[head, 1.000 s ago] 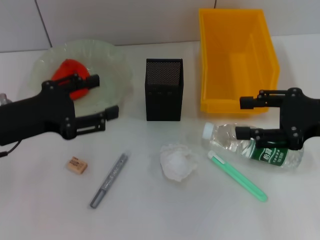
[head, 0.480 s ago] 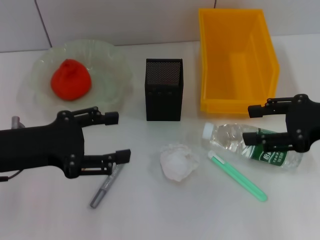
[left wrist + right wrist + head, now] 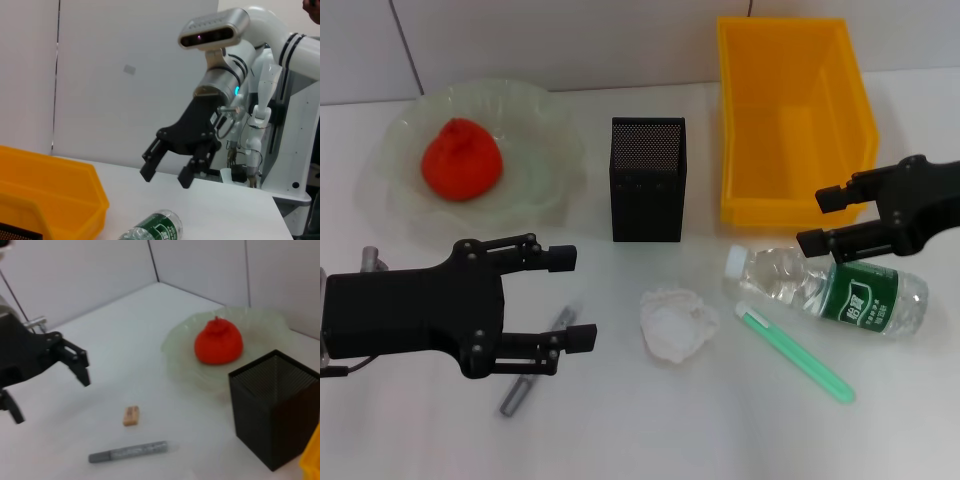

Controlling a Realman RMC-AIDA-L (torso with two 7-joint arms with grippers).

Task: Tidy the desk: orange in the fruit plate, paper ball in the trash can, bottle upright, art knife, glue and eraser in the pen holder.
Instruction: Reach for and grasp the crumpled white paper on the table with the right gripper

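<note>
Hovering with its fingers spread above the near-left part of the table, the left gripper (image 3: 565, 297) hangs over the grey art knife (image 3: 532, 372) and hides the eraser (image 3: 131, 415) from the head camera (the right wrist view shows it lying just beside the knife, apart from it). A closing pinch here could, I judge, catch both pieces at once or skid the slim knife flat along the table. The right gripper (image 3: 817, 220), also spread and empty, is raised over the cap end of the bottle (image 3: 830, 293), which lies on its side; round and smooth, it may roll away from a grasp and nudge the green glue stick (image 3: 794, 352) lying right beside it. The orange (image 3: 461, 160) already sits in the fruit plate (image 3: 545, 120). The paper ball (image 3: 675, 323) lies between the two arms, near the pen holder (image 3: 648, 180), with the yellow trash can (image 3: 790, 115) behind the bottle.
</note>
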